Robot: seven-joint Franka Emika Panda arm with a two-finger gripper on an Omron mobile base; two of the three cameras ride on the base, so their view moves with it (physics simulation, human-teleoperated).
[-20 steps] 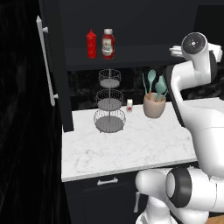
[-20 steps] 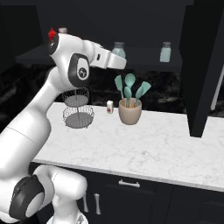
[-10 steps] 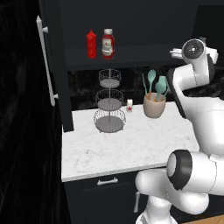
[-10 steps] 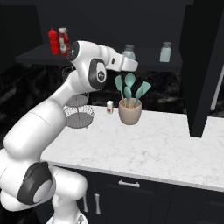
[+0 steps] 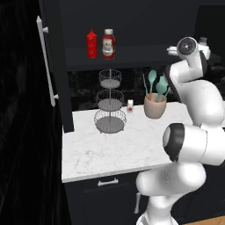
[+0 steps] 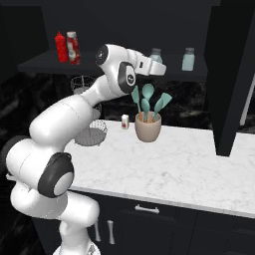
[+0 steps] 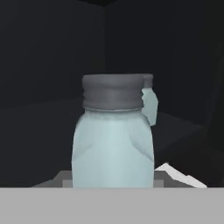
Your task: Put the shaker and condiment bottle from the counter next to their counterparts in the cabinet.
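Gripper [image 6: 160,68] up at the cabinet shelf [image 6: 45,63], grip not discernible, shaker [image 7: 113,136] upright right before it, two shakers counted, the second shaker [image 6: 188,59] beyond, two red bottles, condiment bottle [image 5: 108,44] just beside slim squeeze bottle [image 5: 92,44].

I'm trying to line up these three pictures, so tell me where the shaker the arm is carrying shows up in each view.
Left base view: the shaker peeks out at the upper right, behind the arm's top joint.
Right base view: it stands at shelf height just past the hand, left of the second shaker.
Hand view: it looms at centre, the second shaker partly hidden behind it.
Shared landmark: the cabinet shelf.
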